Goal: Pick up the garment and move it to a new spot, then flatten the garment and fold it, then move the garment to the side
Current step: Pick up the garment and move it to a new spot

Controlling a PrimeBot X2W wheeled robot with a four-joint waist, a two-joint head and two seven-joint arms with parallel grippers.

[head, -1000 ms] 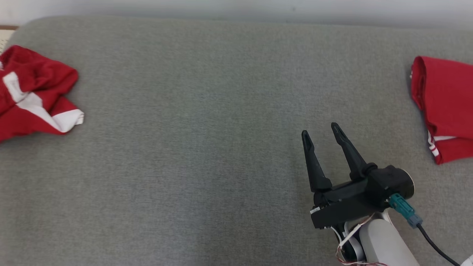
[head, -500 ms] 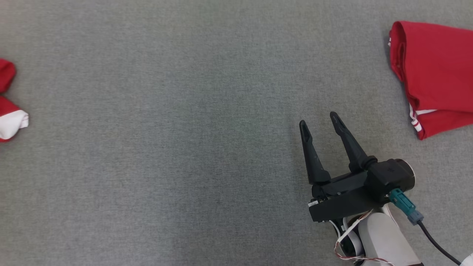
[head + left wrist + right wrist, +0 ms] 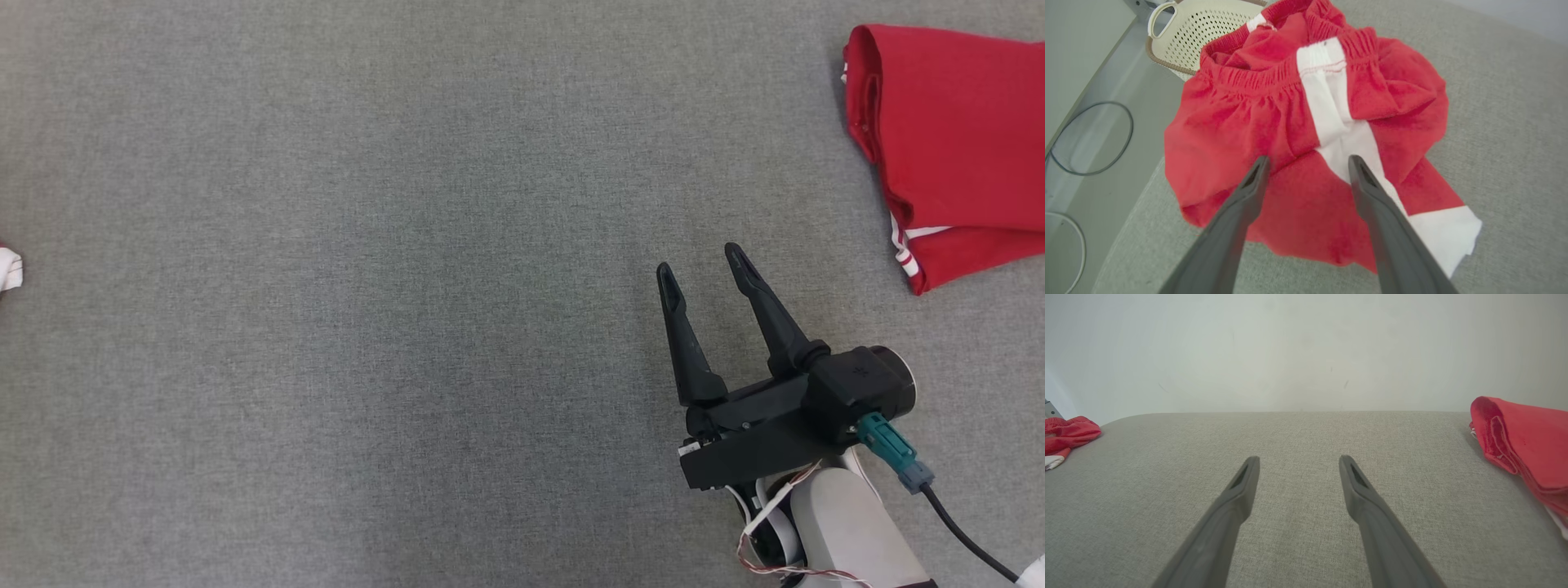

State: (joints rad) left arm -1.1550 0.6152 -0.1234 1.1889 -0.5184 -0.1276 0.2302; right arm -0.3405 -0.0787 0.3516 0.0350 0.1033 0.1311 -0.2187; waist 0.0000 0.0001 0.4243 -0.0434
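- Carrier: a grey woven upholstered cushion, bare across its middle.
- Task's thing: a crumpled pair of red terry shorts with a white side stripe and a gathered elastic waistband. It lies bunched at the cushion's left edge, with part of it overhanging that edge. Beyond it stands a cream perforated plastic basket.
- Left gripper: in the left wrist view its jaws are spread and aimed down at the shorts, one fingertip over red cloth and the other over the white stripe. Nothing is pinched between them. Whether the tips touch the cloth cannot be told.
- Right gripper: it hovers over bare cushion toward the near right, jaws spread and empty.
- Second garment: a folded red cloth with thin white stripes rests near the far right corner, well apart from both grippers.
- Change over the last second: the whole head view has shifted, so the camera has moved and not the garments.
  - The cushion's far edge has left the frame.
  - The crumpled shorts have slid out to a white sliver at the left border.
  - The folded cloth sits higher in the frame.
  - The right gripper has kept its spread jaws.
- Meaning for the task: the folded cloth appears finished. The robot seems to be leaning in so that the left gripper can take the crumpled shorts, so the pick-up is about to begin and is not yet made.
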